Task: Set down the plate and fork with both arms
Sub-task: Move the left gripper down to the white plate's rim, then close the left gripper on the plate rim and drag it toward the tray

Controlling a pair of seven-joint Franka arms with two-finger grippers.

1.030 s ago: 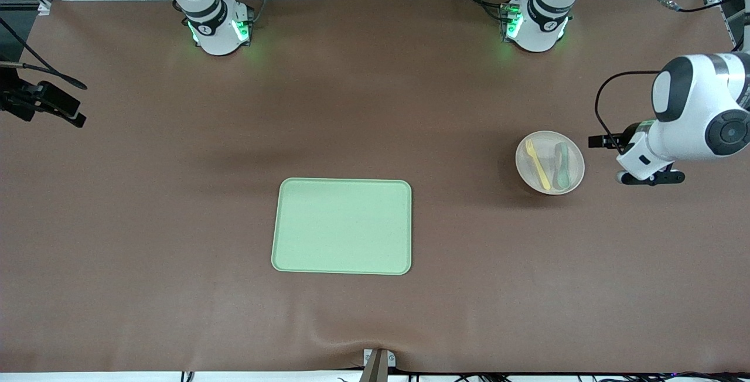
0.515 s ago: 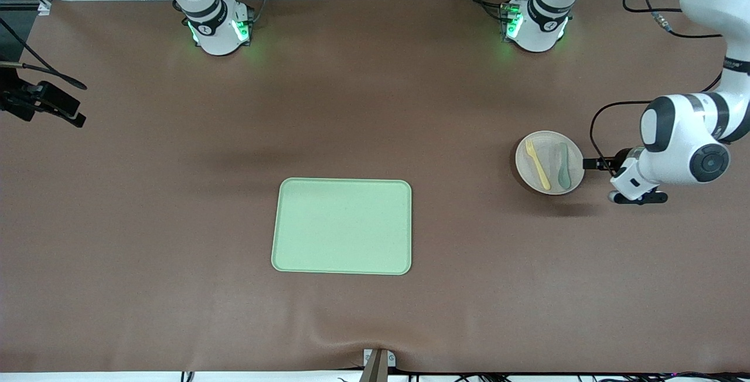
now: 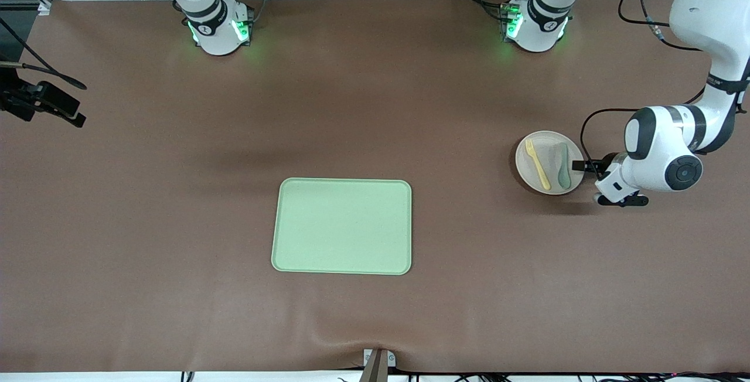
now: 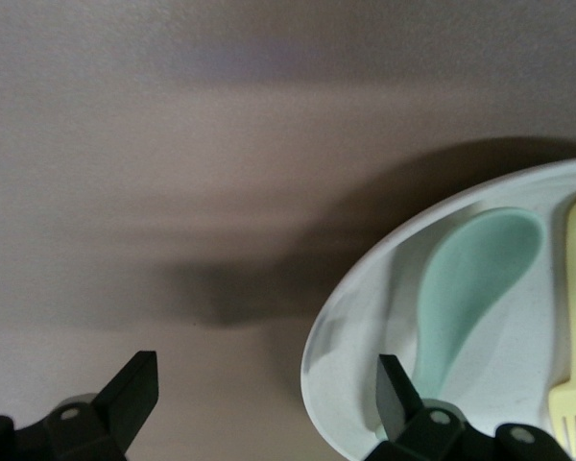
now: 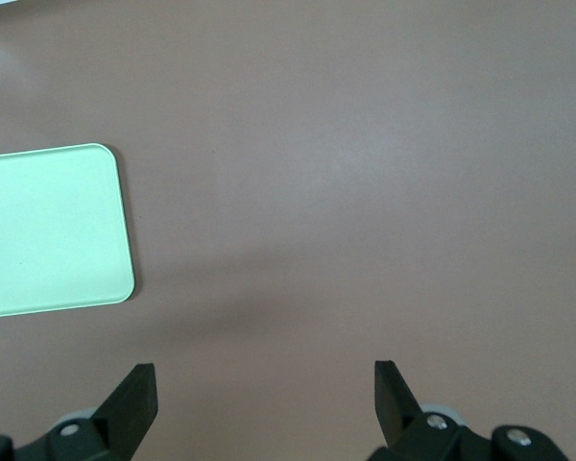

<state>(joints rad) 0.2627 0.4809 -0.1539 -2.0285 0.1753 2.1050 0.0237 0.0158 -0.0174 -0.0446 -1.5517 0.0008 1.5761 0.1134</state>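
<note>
Brown table (image 3: 146, 224). Light green tray (image 3: 341, 227) mid-table, nearer the front camera. Cream plate (image 3: 536, 178) toward the left arm's end, carrying the pale yellow fork (image 3: 538, 164) and a grey-green spoon (image 3: 563, 165) side by side. Left tool (image 4: 269, 394) released, fingers spread, low at the plate's rim, one finger (image 4: 396, 392) over it. Right tool (image 5: 266, 396) released, waiting high above bare table beside the tray.
</note>
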